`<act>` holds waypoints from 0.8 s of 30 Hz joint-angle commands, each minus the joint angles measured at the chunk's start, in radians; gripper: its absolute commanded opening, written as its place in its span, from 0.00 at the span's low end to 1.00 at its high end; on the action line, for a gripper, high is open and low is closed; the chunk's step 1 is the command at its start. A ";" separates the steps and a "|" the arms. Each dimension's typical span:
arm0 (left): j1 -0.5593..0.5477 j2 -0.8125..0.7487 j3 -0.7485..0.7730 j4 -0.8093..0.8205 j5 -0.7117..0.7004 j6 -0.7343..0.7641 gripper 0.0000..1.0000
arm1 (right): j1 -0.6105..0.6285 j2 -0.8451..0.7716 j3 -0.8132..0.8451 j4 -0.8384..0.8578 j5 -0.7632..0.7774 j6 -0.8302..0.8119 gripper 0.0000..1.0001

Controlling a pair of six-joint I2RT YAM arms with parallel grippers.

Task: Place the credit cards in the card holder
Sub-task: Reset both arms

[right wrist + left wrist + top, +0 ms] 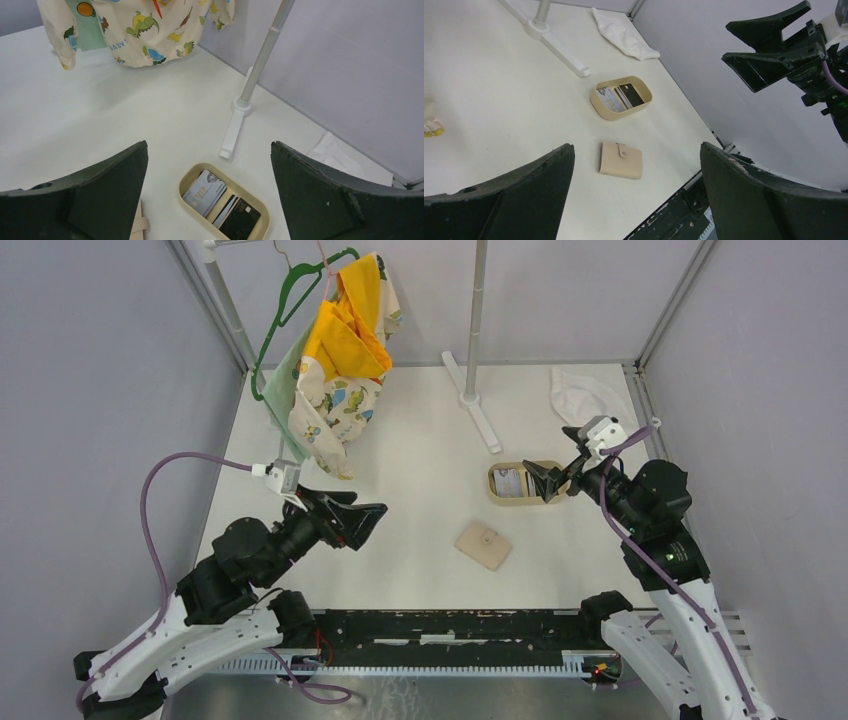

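Note:
The tan card holder (484, 545) lies closed with its snap tab up on the white table, also in the left wrist view (621, 160) and at the right wrist view's bottom edge (138, 224). Several credit cards, a white-grey stack (204, 192) and a dark one (240, 220), lie in an oval tan tray (497, 497), seen too from the left wrist (620, 96). My left gripper (372, 521) is open and empty, left of the holder. My right gripper (547, 481) is open and empty, above the tray's right end.
A hanger with a dinosaur-print garment and yellow cloth (340, 350) hangs at the back left. A white stand pole with a flat foot (473, 390) is at the back centre. A white cloth (585, 395) lies at the back right. A black rail (450, 625) lines the near edge.

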 commanded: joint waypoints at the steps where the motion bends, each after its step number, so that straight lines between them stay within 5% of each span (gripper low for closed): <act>1: -0.003 -0.011 0.016 0.007 -0.030 0.046 1.00 | -0.005 -0.013 -0.003 0.051 -0.012 0.001 0.98; 24: -0.004 -0.023 -0.005 0.002 -0.044 0.049 1.00 | -0.013 -0.012 -0.011 0.059 -0.012 0.005 0.98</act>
